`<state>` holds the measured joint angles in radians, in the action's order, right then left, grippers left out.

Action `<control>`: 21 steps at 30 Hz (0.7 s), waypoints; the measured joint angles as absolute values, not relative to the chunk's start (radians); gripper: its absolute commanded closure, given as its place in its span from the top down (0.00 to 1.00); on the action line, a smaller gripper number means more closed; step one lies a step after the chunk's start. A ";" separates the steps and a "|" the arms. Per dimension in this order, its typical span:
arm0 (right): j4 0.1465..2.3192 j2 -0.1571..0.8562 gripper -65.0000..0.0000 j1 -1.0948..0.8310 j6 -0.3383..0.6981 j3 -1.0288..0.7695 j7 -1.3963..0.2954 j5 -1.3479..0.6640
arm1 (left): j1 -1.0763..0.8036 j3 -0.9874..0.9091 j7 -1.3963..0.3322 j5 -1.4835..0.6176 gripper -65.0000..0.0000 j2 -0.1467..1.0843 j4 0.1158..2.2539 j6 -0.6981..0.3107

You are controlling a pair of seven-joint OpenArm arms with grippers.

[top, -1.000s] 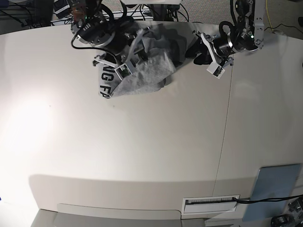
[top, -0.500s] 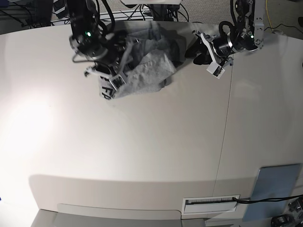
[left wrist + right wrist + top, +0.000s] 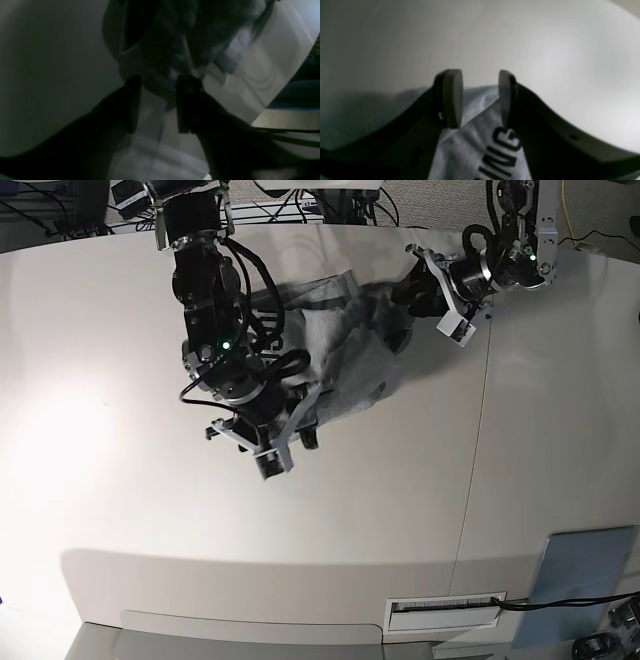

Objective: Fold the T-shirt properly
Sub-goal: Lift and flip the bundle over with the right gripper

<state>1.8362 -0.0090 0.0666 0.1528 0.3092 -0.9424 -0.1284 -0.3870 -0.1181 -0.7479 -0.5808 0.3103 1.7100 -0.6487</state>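
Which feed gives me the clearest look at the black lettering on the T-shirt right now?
The right wrist view: the black lettering reads "ING" on the T-shirt just below the open right pincer. The base view shows only crumpled grey cloth, with the arm over the print. The left wrist view shows only dark, blurred fabric.

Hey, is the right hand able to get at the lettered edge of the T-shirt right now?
Probably yes. The right hand is open directly over the T-shirt, its lettered edge lying between the fingers, with nothing in the way.
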 measured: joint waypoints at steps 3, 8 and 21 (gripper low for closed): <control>1.836 -0.017 0.37 0.070 0.154 0.298 -0.961 -0.128 | -0.387 -0.118 -0.755 -0.581 0.36 0.310 1.710 -0.649; 1.834 -0.014 0.37 0.062 0.262 0.309 -1.156 -0.156 | -0.387 -0.118 -0.755 -0.581 0.36 0.310 1.710 -0.648; 2.115 0.052 0.00 -0.086 0.226 0.498 -1.176 0.088 | -0.382 -0.118 -0.749 -0.542 0.36 0.310 1.712 -0.641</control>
